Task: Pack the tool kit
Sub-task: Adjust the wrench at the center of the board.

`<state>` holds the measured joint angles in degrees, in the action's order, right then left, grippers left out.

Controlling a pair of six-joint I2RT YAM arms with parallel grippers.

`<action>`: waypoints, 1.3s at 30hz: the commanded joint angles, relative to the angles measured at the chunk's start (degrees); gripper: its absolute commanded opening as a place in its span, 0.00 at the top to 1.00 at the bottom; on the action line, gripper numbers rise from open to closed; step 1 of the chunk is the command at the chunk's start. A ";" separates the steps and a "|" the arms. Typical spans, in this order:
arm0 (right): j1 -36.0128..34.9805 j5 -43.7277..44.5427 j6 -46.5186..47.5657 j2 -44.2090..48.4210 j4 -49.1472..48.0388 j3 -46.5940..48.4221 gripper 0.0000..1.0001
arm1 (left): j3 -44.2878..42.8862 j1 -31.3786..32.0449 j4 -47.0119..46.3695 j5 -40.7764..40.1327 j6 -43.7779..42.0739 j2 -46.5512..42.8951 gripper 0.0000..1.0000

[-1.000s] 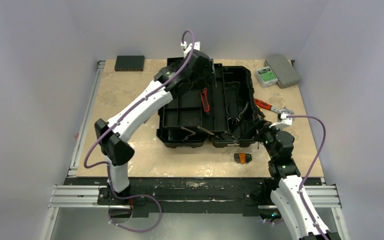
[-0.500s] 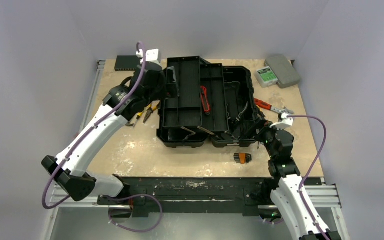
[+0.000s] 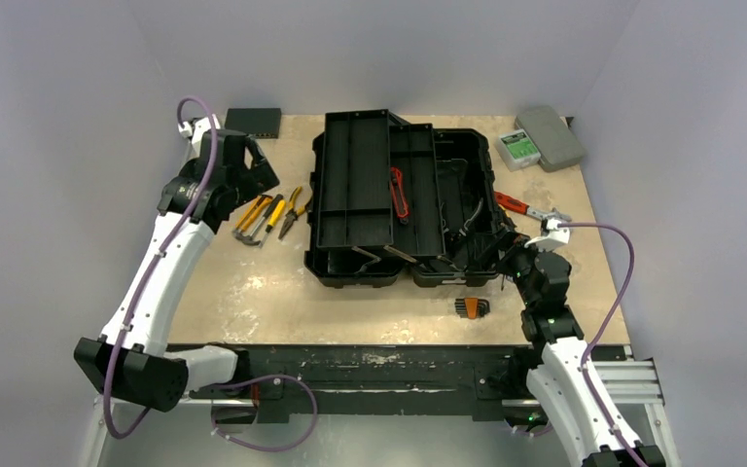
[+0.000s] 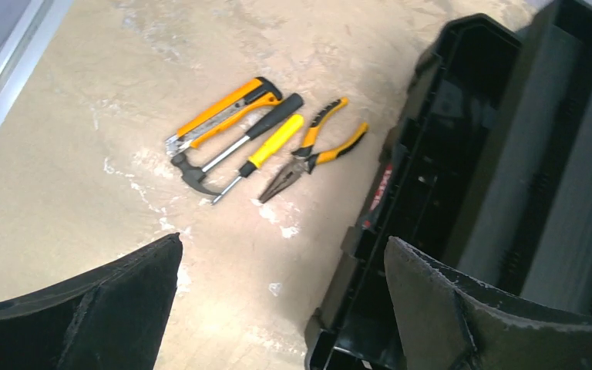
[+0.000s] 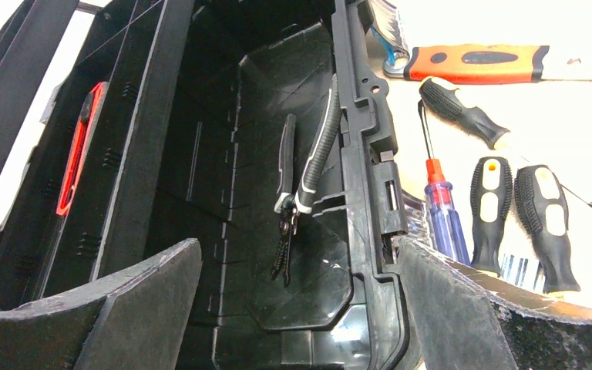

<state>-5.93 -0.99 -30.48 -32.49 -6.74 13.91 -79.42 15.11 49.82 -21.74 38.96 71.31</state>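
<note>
The black toolbox (image 3: 447, 185) lies open mid-table, its tray (image 3: 355, 185) set across the left half with a red utility knife (image 3: 401, 193) in it. To its left lie a yellow knife (image 4: 223, 116), a hammer (image 4: 235, 146), a yellow screwdriver (image 4: 266, 153) and pliers (image 4: 316, 150). My left gripper (image 3: 251, 175) hovers above them, open and empty (image 4: 283, 243). My right gripper (image 3: 508, 255) is open at the box's near right corner, its jaws either side of the wall (image 5: 362, 154). Dark pliers (image 5: 301, 185) lie inside the box.
Screwdrivers (image 5: 489, 212) and an orange-handled tool (image 5: 474, 63) lie right of the box. A small orange-and-black item (image 3: 471, 307) sits near the front edge. A grey case (image 3: 550, 136), a green-labelled clear box and a thin black device (image 3: 252, 122) are at the back.
My left arm has swung from over the toolbox to the left, above the yellow tools, its jaws opening wider. The right arm has stayed put.
</note>
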 commanded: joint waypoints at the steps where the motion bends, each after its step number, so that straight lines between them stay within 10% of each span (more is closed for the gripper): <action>1: 0.20 0.85 -0.63 -1.02 0.93 0.88 0.01 | 1.80 -4.54 -1.47 1.90 1.45 0.87 0.00; 10: 0.14 0.91 -0.55 -0.48 1.54 0.77 0.01 | 2.50 -13.20 -5.80 5.98 5.52 12.04 0.05; 23: 0.18 0.93 -0.80 -1.08 1.08 0.55 0.01 | -4.45 -13.36 -10.19 7.57 -22.01 34.17 0.18; 39: 0.16 0.97 -1.25 -2.15 -0.29 -0.20 0.01 | -13.23 -17.08 -2.80 8.85 -22.89 47.02 0.32</action>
<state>-5.93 -0.95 -30.89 -34.04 -8.34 13.91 -88.95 -0.25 43.94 -13.43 17.37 115.04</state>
